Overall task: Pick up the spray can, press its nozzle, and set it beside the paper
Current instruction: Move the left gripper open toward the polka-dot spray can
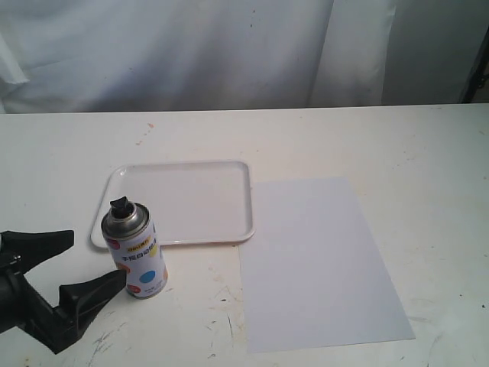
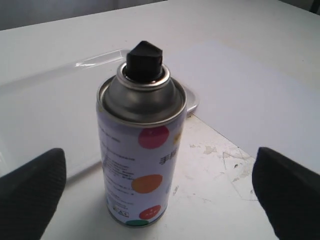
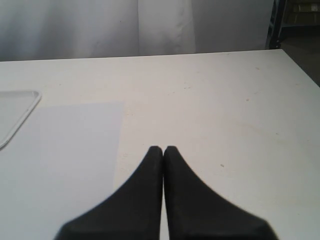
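spray can: upright on tabletop, touching or just off the tray at its near corner, left of the paper and apart from it; black nozzle on top.
left jaws: spread wide, one on either side of the can, gripping nothing.
right jaws: pressed together, empty, over bare tabletop beside the paper.
risks: a one-sided or off-centre close could tip the can or shove it against the tray; its glossy wall may slip; a high grip could crowd the nozzle.
surface: white, scuffed and scratched near the can.
room: pale curtain behind.
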Controlling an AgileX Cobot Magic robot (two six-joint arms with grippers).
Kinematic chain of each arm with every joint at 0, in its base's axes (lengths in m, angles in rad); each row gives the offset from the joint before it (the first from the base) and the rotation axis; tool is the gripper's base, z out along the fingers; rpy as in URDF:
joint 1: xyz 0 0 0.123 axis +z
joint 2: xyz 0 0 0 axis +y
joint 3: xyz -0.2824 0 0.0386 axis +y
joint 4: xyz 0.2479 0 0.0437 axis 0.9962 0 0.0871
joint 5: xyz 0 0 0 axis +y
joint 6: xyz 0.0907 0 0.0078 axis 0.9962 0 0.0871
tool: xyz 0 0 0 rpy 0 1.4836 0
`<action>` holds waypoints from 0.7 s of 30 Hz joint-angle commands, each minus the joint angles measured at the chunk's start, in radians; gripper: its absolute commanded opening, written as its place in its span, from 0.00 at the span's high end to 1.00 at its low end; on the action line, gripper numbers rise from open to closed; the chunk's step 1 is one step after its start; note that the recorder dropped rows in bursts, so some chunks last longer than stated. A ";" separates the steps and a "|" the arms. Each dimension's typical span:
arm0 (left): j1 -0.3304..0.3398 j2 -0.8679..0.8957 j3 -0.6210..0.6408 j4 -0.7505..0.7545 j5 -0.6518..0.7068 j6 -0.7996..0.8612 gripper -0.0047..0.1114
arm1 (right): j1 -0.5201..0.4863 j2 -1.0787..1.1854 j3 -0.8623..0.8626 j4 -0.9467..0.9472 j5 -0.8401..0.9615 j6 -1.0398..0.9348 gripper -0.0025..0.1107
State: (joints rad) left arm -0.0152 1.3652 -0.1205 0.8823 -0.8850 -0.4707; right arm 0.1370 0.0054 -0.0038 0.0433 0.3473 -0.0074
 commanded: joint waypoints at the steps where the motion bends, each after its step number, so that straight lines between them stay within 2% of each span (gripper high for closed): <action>1: 0.000 0.074 -0.002 -0.021 -0.037 0.051 0.15 | -0.008 -0.005 0.004 0.002 -0.002 -0.002 0.98; 10: 0.000 0.263 -0.007 -0.121 -0.204 0.232 0.15 | -0.008 -0.005 0.004 0.002 -0.002 -0.002 0.98; 21: 0.000 0.441 -0.120 -0.072 -0.225 0.232 0.15 | -0.008 -0.005 0.004 0.002 -0.002 -0.002 0.98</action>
State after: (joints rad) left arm -0.0152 1.7779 -0.2213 0.8020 -1.0888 -0.2439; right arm 0.1370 0.0054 -0.0038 0.0433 0.3473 -0.0074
